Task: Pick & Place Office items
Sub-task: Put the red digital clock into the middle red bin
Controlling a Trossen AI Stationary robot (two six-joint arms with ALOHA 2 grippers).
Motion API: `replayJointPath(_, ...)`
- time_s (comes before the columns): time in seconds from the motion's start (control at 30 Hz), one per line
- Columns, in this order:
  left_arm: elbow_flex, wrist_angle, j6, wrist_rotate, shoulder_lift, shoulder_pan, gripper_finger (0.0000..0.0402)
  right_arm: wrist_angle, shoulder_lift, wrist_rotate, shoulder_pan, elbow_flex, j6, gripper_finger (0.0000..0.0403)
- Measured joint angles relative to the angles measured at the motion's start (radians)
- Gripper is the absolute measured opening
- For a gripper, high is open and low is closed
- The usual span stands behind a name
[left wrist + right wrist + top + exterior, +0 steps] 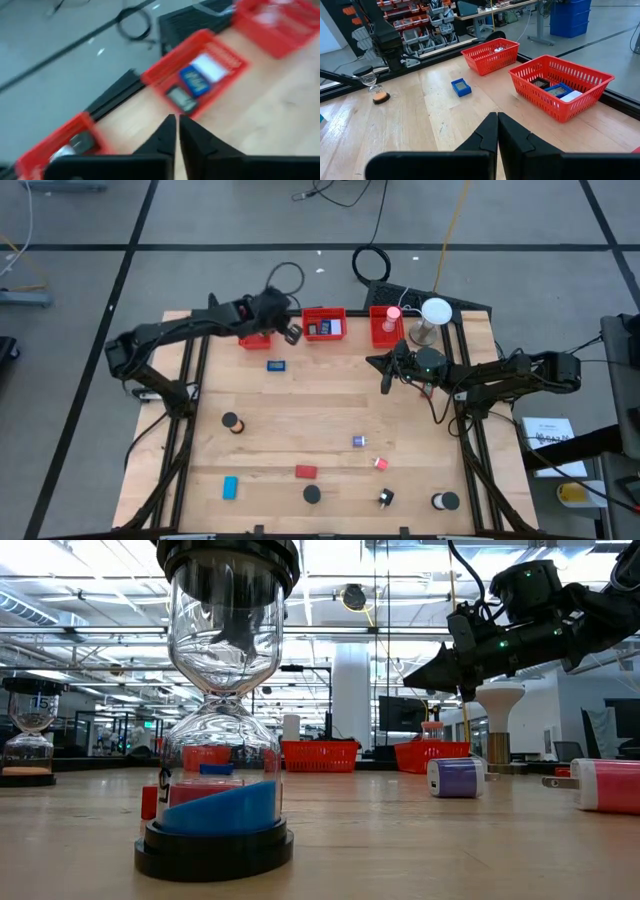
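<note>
My left fingers (177,131) are pressed together with nothing between them, raised above the far edge of the table (330,405). Just ahead of their tips sits the middle red bin (197,75), holding a blue item (194,80), a white one and a dark one. Another red bin (62,142) lies off to one side of them and a third (280,25) to the other; nothing stands between my left fingers and the middle bin.

My right fingers (497,131) are likewise closed and empty, raised off the table. A blue block (461,87) lies well ahead of them on bare wood, with two red bins beyond and beside it. A small hourglass (373,85) stands far off to one side.

The remaining office items are scattered over the near half of the table: a red block (305,472), a blue block (230,487), an hourglass and a purple bit (358,441).
</note>
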Motion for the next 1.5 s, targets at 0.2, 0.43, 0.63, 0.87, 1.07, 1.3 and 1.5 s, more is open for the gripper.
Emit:
replayJointPath(0.2, -0.004, 0.128, 0.058, 0.025, -0.001, -0.095, 0.0015, 0.002, 0.0, 0.0, 0.0, 0.0, 0.0, 0.0004)
replayJointPath(0.43, -0.174, 0.494, 0.055, 0.109, -0.001, -0.175, 0.0004, 0.002, 0.0, 0.0, 0.0, 0.0, 0.0, 0.0004)
replayJointPath(0.63, -0.388, 0.877, 0.003, 0.13, -0.001, -0.248, 0.0012, 0.002, 0.0, 0.0, 0.0, 0.0, 0.0, 0.0004)
replayJointPath(0.87, -0.475, 0.996, 0.033, 0.097, -0.001, -0.361, 0.001, 0.002, 0.0, 0.0, 0.0, 0.0, 0.0, 0.0004)
replayJointPath(1.07, -0.456, 0.999, 0.048, 0.074, -0.001, -0.435, 0.0025, 0.002, 0.0, 0.0, 0.0, 0.0, 0.0, 0.0004)
replayJointPath(1.3, -0.364, 0.848, 0.035, 0.056, -0.001, -0.463, 0.0026, 0.002, 0.0, 0.0, 0.0, 0.0, 0.0, 0.0004)
replayJointPath(1.5, -0.201, 0.532, 0.035, -0.003, 0.006, -0.485, 0.0026, 0.002, 0.0, 0.0, 0.0, 0.0, 0.0, 0.0004)
